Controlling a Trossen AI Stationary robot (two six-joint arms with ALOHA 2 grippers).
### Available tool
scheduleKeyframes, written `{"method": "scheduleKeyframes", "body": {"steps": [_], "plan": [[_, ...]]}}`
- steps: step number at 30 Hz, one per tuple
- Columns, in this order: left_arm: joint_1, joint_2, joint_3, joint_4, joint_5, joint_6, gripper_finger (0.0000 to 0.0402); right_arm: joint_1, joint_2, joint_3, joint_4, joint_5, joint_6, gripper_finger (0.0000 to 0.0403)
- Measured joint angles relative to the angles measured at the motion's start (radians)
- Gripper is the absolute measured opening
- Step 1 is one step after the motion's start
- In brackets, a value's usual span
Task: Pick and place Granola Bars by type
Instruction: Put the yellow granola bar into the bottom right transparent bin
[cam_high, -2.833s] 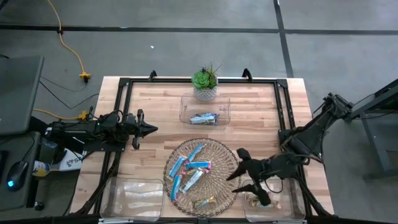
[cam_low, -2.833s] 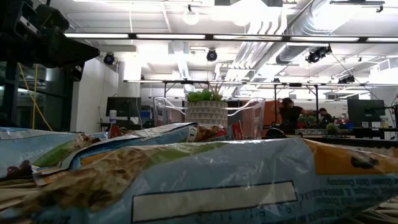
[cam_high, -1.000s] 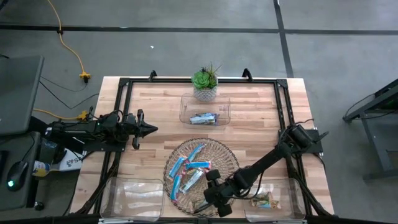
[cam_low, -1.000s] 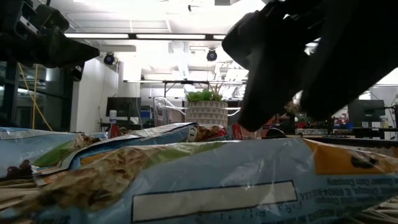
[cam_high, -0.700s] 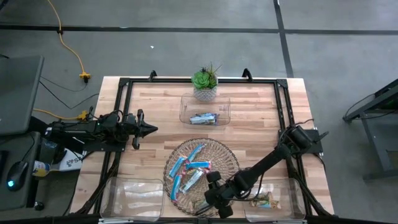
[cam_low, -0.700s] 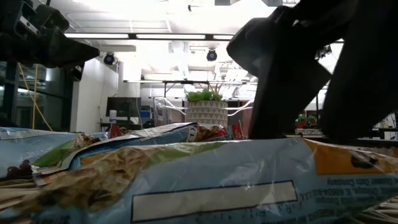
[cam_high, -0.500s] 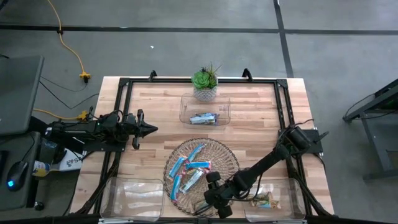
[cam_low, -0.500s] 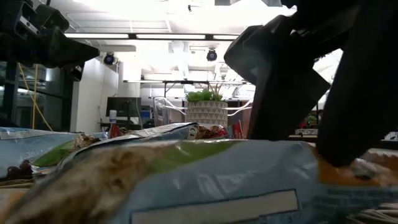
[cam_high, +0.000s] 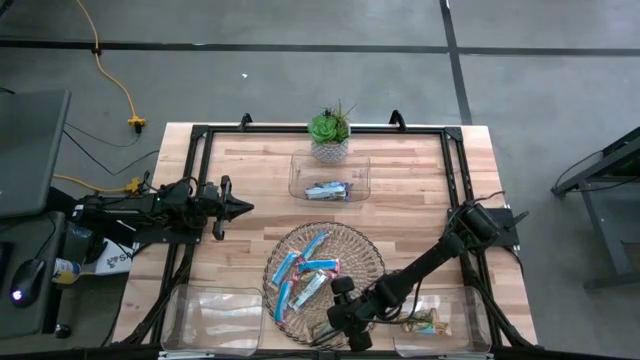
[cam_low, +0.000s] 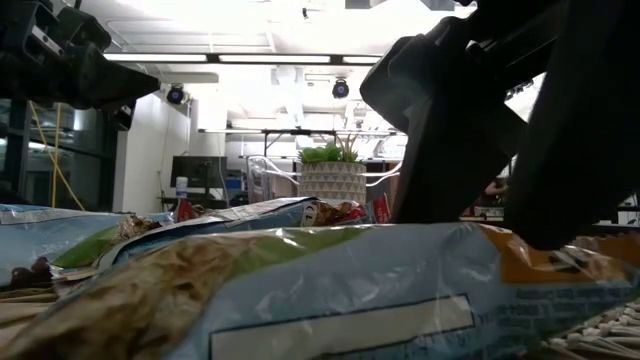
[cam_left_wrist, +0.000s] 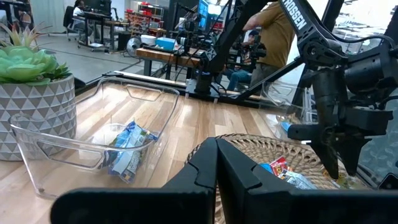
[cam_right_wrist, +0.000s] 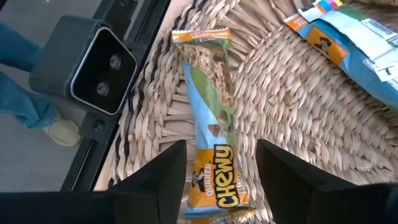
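Where fingers (cam_right_wrist: 221, 168) straddle, wrapper (cam_right_wrist: 214, 149) reads "Chewy".

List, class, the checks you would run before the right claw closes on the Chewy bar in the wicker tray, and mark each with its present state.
1. Right claw open, one finger on each side of the Chewy bar: ok.
2. Bar lies flat on the wicker tray, no other bar on top of it: ok.
3. Fingers low enough to grip: cannot tell.
4. Front right bin has room beside the bar in it: ok.
5. Left claw away from the tray: ok.
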Motion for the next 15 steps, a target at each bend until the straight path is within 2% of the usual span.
{"method": "scheduleKeyframes", "body": {"steps": [15], "plan": [[0.0,0.0,0.0,0.0,0.0,0.0,0.0001,0.002,0.028,0.001,0.032,-0.001,0.015,0.0177]]}}
